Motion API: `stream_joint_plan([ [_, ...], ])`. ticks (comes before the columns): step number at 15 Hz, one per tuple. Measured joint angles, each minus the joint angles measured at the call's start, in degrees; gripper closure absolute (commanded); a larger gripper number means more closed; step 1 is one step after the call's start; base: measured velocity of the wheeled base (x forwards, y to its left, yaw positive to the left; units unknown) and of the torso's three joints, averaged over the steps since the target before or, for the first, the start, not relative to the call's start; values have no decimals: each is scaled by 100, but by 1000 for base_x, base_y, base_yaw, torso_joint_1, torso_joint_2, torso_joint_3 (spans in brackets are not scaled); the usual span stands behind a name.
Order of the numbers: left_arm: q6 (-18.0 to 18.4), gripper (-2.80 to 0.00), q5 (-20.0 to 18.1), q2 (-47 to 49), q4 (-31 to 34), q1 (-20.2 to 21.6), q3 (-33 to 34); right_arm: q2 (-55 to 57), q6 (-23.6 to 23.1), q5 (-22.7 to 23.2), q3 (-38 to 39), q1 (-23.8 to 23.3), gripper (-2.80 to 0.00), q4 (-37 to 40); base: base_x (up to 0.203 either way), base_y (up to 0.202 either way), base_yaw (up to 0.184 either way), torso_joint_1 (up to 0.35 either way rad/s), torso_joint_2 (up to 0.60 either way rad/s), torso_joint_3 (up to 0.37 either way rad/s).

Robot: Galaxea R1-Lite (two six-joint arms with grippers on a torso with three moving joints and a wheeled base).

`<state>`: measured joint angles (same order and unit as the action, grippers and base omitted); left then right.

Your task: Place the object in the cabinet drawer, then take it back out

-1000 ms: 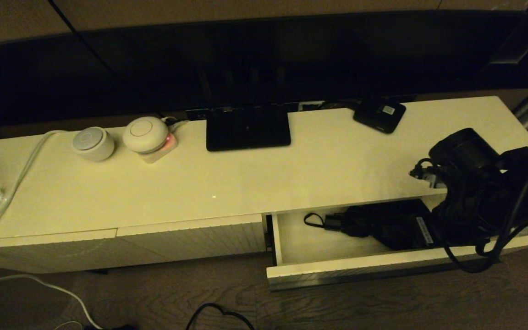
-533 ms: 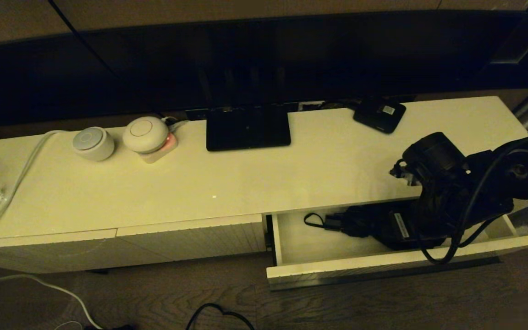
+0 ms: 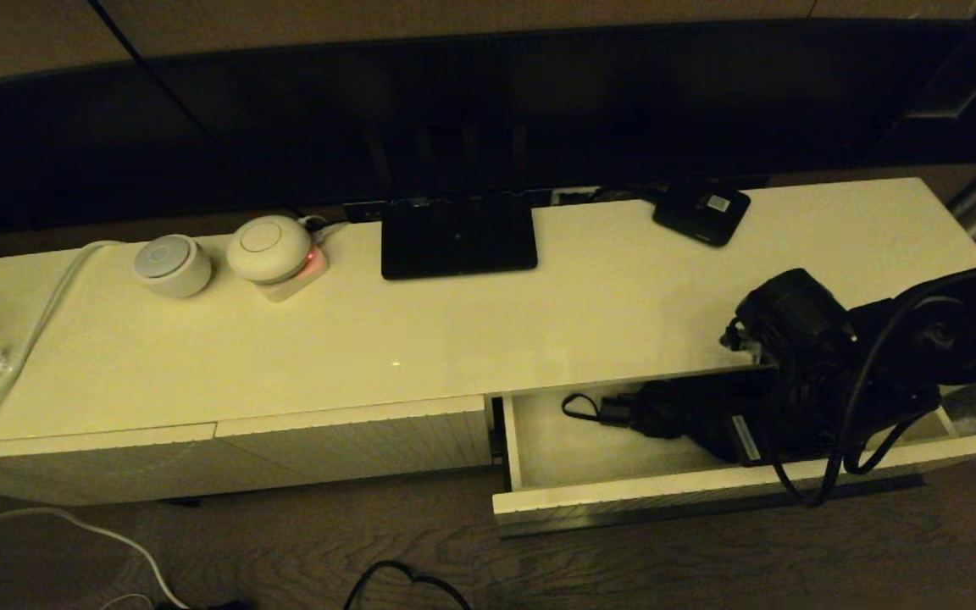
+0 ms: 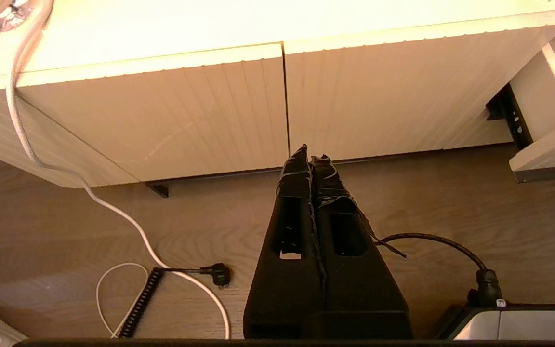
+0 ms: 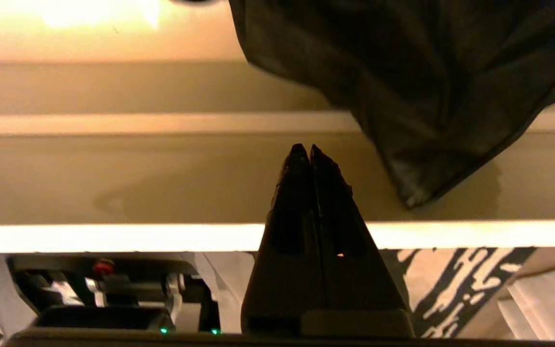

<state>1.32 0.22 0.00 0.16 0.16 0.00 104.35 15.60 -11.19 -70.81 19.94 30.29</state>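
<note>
While pulled open at lower right of the head view, drawer holds umbrella at its middle. Right jaws closed, empty, over the drawer beside the fabric. Left jaws closed before the cabinet front.

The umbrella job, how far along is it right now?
Done: the umbrella lies inside the open cabinet drawer, wrist loop toward its left end. In hand: the right gripper is over the drawer, fingers shut on nothing, the umbrella's fabric beside it. Left: grasping it and lifting it back out. The left gripper is parked low before the closed fronts.
</note>
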Motion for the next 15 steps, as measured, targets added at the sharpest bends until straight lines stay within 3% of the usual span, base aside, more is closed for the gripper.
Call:
stream_joint_plan([
  [15, 0, 0, 0, 0, 0, 0, 0, -209, -9, 62, 1523, 441, 0, 185, 0, 0, 0, 0, 0, 0],
])
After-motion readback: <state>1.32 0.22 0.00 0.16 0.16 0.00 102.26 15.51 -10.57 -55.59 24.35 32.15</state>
